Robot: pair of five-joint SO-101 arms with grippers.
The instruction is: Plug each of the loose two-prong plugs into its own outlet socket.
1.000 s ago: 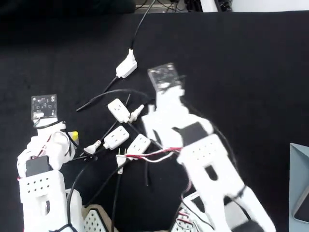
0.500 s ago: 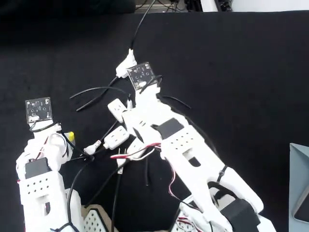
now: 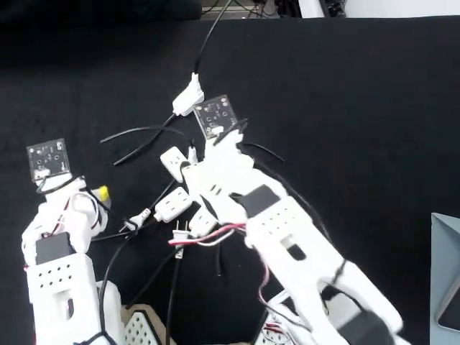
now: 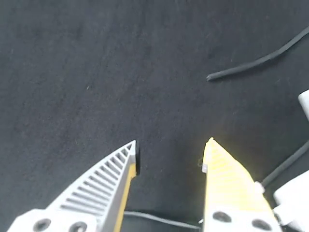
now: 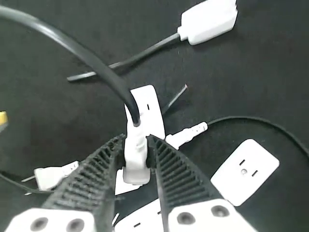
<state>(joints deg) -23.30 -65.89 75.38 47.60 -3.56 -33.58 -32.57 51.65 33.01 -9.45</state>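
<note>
While R gripper [image 5: 135, 140] clamps plug [image 5: 136, 164], sockets [image 5: 245, 170] crowd round; L gripper [image 4: 172, 145] agape

A matte black cloth [image 3: 374, 115] covers the whole table under soft, even light, and close up in the wrist views its nap shows fine pale flecks of lint. Past the table's far edge the high view catches a thin strip of the room, with a bundle of dark cables [image 3: 251, 7] against something pale and a white surface [image 3: 402, 7] off to one side. At the edge of the high view a grey-blue, tray-like object [image 3: 444, 273] rests on the cloth with a darker shape inside that cannot be made out.
</note>
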